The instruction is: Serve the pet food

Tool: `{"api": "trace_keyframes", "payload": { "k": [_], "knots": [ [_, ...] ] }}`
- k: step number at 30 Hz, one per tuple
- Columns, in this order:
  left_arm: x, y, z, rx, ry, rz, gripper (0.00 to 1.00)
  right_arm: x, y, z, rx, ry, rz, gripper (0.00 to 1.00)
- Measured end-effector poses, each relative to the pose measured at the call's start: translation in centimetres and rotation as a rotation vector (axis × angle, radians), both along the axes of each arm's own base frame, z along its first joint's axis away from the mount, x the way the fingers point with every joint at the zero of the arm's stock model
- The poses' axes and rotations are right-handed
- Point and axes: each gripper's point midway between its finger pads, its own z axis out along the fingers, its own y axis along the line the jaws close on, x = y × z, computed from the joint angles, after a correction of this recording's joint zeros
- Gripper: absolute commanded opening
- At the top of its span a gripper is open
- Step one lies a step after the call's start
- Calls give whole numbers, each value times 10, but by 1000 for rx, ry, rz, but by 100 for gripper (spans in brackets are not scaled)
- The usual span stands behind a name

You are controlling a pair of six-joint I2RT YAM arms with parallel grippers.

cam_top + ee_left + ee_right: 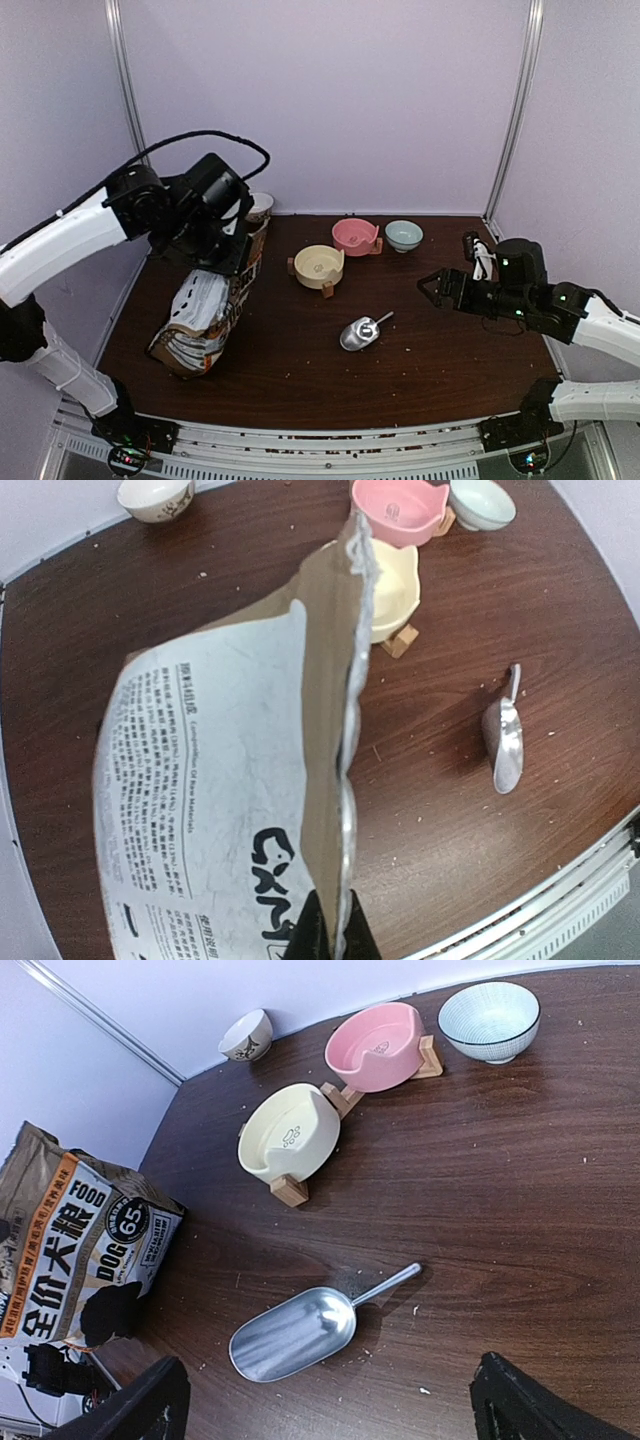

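Left claw is pinched tight on the top edge of the bag. Right claw gapes wide, near the scoop. The pet food? Can't tell where it is, there's no view inside the bag.

The bag stands on the left of the tabletop, its top edge between the left fingers. The scoop lies on the tabletop just ahead of the right fingers, apart from them. Beyond it stands a bowl on a stand. Behind that, to the right, is a second bowl on a stand, with a plain bowl just beside it. A small cup sits behind the bag.
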Motion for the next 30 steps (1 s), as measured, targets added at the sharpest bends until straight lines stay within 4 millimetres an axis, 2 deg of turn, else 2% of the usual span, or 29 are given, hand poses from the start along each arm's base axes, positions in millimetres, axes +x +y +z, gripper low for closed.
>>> {"api": "trace_keyframes", "payload": {
  "k": [2,4,7,12,23,27,30],
  "knots": [
    [-2,10,18,-42,-28,-8,0,2,2,3,3,1,-2,100],
    [-9,12,31,-86,-45,-37,0,5,4,5,8,2,-4,100],
    [-14,3,41,-140,-49,-78,0,7,7,10,23,2,-8,100],
    [-20,-22,54,-248,-52,-131,0,9,14,18,40,-1,-1,100],
    [-35,-84,56,-284,-108,-190,0,5,26,25,62,3,26,97],
    [-36,-94,58,-281,-157,-176,0,1,38,31,69,-2,68,91],
    [-34,-106,59,-291,-182,-176,0,-5,55,36,78,-8,120,82]
  ]
}}
